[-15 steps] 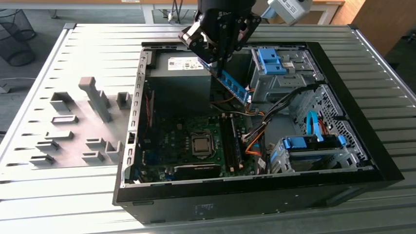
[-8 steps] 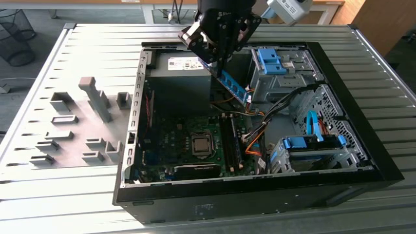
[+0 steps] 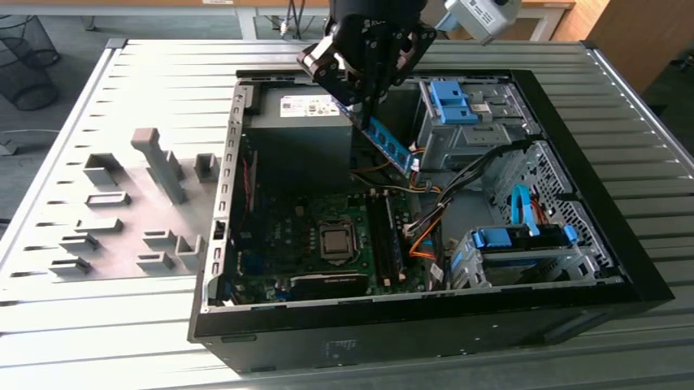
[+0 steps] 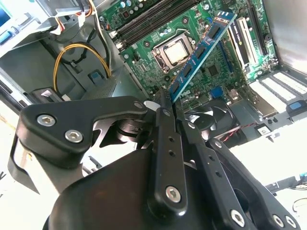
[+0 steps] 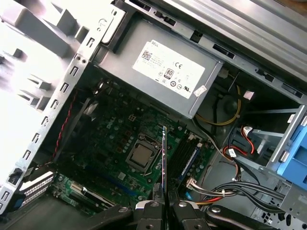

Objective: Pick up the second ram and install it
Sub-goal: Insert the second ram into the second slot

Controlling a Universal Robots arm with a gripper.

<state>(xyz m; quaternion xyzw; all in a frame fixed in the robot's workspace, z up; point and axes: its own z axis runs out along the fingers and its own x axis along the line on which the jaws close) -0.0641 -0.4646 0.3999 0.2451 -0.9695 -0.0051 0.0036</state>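
The second ram [image 3: 392, 143] is a blue-green stick that hangs tilted in the air above the open computer case [image 3: 607, 268]. My gripper [image 3: 356, 102] is shut on its upper end, over the back of the case near the power supply. In the second wrist view the ram [image 4: 201, 50] slants away from the gripper [image 4: 165, 103] over the motherboard [image 4: 192, 33]. In the first wrist view the ram [image 5: 164, 160] shows edge-on, rising from the gripper [image 5: 164, 205]. The long black memory slots [image 3: 386, 240] lie well below it, beside the processor socket [image 3: 337, 240].
Grey fixture blocks [image 3: 141, 203] stand on the slatted table at the exterior view's left. Inside the case are the power supply [image 5: 172, 72], blue drive cages [image 3: 456, 101] [image 3: 521, 240] and loose orange and black cables [image 3: 428, 231] close to the slots.
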